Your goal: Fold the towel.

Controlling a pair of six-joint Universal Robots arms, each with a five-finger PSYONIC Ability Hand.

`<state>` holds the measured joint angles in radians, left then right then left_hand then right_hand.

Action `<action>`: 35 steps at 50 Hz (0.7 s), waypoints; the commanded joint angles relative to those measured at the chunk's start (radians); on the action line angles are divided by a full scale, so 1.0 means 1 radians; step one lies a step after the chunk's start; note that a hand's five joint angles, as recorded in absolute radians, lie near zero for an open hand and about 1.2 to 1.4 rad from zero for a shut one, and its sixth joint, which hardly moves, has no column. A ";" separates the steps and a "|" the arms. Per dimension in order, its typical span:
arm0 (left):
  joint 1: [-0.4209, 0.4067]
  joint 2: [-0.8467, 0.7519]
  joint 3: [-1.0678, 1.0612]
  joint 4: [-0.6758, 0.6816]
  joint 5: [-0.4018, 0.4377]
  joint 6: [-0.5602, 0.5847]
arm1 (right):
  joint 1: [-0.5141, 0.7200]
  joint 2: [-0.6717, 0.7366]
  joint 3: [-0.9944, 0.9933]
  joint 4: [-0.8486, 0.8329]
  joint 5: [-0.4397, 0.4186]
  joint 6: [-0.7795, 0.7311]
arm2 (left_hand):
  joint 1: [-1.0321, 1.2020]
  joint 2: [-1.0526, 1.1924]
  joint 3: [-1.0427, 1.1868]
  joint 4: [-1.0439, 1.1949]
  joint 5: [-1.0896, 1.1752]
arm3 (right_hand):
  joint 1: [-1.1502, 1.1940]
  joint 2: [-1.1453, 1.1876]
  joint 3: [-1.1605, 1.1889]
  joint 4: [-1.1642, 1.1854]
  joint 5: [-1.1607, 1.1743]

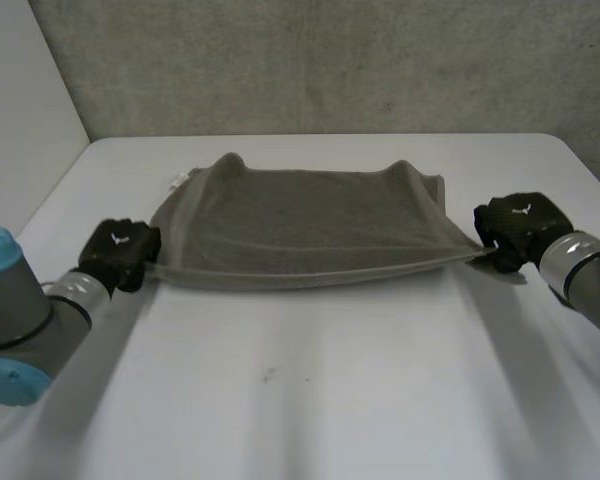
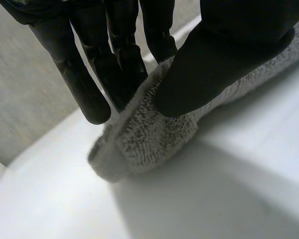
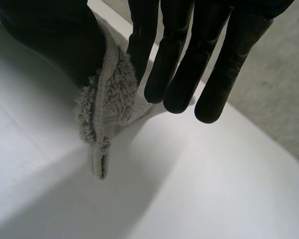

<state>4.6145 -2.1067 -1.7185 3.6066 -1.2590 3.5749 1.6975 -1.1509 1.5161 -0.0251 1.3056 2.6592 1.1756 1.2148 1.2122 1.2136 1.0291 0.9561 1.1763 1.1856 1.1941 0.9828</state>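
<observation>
White table (image 1: 310, 400), grey wall (image 1: 330, 60) beyond towel (image 1: 300, 225). L hand (image 1: 122, 252) and R hand (image 1: 515, 228) each pinch a near towel corner.

Dim, diffuse light with soft shadows.

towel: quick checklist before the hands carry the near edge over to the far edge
1. Left hand pinching its near corner of the towel: ok, the cloth sits between thumb and fingers.
2. Right hand pinching the other near corner: ok, same kind of pinch.
3. Near edge stretched between the hands: ok, only a slight sag.
4. Far edge lying flat on the table: not ok, it humps up near both far corners.
5. Each pinch takes a single layer of cloth: cannot tell.
</observation>
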 commanded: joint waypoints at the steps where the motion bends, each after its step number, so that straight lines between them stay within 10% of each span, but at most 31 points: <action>1: -0.003 0.305 -0.039 -0.141 -0.005 -0.005 | -0.002 -0.191 -0.013 0.071 0.004 -0.232 | 0.221 0.182 0.184 0.183 0.193 | 0.440 0.220 0.211 0.202 0.239; 17: 0.012 0.729 -0.003 -0.304 -0.002 -0.011 | -0.012 -0.448 -0.191 0.320 -0.011 -0.308 | 0.221 0.182 0.184 0.183 0.193 | 0.440 0.220 0.211 0.202 0.239; 35: -0.029 0.194 0.171 -0.348 -0.002 0.001 | 0.028 0.038 -0.270 0.390 0.084 -0.527 | 0.221 0.182 0.184 0.183 0.193 | 0.440 0.220 0.211 0.202 0.239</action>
<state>4.6071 -1.6999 -1.6565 3.2571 -1.2602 3.5719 1.6984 -1.2882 1.2992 0.3804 1.3361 2.1847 1.1811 1.2173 1.2157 1.2169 1.0338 0.9617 1.1763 1.1901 1.1941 0.9852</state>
